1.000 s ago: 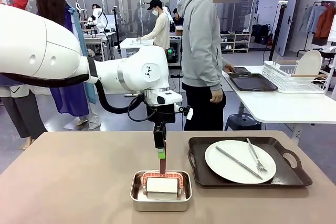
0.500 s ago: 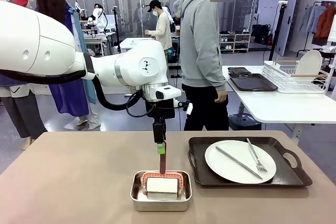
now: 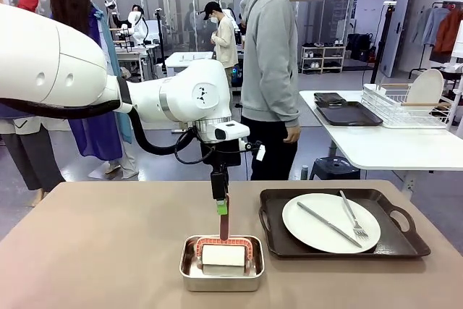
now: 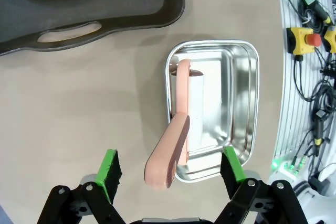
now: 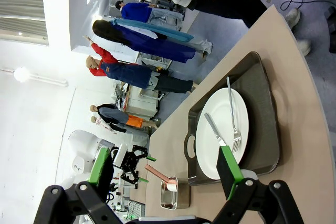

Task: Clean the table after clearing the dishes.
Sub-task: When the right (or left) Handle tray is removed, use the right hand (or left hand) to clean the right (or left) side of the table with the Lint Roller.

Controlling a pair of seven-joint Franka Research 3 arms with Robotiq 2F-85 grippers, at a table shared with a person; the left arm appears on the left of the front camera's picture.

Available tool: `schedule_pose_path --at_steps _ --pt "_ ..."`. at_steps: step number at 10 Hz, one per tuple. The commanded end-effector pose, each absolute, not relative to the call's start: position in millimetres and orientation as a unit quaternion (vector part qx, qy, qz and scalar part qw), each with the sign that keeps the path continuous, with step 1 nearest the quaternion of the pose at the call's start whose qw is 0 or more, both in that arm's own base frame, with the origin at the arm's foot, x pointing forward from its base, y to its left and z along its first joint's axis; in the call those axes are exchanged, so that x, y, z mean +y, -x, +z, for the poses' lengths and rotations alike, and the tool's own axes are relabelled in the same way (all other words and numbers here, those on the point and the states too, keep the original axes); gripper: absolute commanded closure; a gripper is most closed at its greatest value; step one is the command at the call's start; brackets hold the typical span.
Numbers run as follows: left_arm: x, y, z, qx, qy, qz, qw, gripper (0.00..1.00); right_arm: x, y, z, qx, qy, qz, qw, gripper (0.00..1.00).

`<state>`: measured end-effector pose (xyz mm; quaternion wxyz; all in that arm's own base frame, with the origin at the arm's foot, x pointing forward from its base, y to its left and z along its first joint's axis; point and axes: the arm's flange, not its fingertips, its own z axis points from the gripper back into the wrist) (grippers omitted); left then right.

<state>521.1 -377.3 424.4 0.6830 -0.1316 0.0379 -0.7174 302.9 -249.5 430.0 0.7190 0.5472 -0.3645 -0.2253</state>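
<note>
On the beige table point(image 3: 94, 251) a white plate point(image 3: 330, 222) with a fork and a knife lies on a dark brown handled tray point(image 3: 343, 247) at the right. My left gripper point(image 3: 222, 210) hangs over a small silver pan point(image 3: 221, 273) that holds a white roller with a salmon-pink handle point(image 3: 224, 228). In the left wrist view the left gripper point(image 4: 170, 165) is open, its green pads on either side of the handle point(image 4: 170, 150), apart from it. My right gripper point(image 5: 164, 169) is open and empty, high above the table, pointing nearly level across the table.
A person in a grey hoodie point(image 3: 269, 56) stands at the far side of the table. To the right, a white table point(image 3: 383, 142) holds a dark tray point(image 3: 349, 113) and a dish rack point(image 3: 405, 103). The tray's handle point(image 4: 68, 31) lies close to the pan point(image 4: 239, 103).
My left gripper's jaws have opened off the roller handle, and the roller stays in the pan. The person has stepped a little left, away from the white table.
</note>
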Motion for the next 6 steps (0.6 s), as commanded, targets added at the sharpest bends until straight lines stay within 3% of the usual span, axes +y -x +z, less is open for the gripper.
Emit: schedule_pose_path --at_steps 1,2,6 --pt "-375.8 -521.0 427.2 0.036 0.130 -0.717 0.684 0.04 -247.5 -301.9 432.5 -0.366 -0.548 -0.221 0.719 0.00" --pt "-377.3 -521.1 424.4 0.038 0.132 -0.717 0.683 0.04 -247.5 -301.9 432.5 -0.366 -0.548 -0.221 0.719 0.00" --pt "-242.8 -553.3 464.2 -0.052 0.329 -0.565 0.755 0.04 -247.5 -301.9 432.5 -0.366 -0.548 -0.221 0.719 0.00"
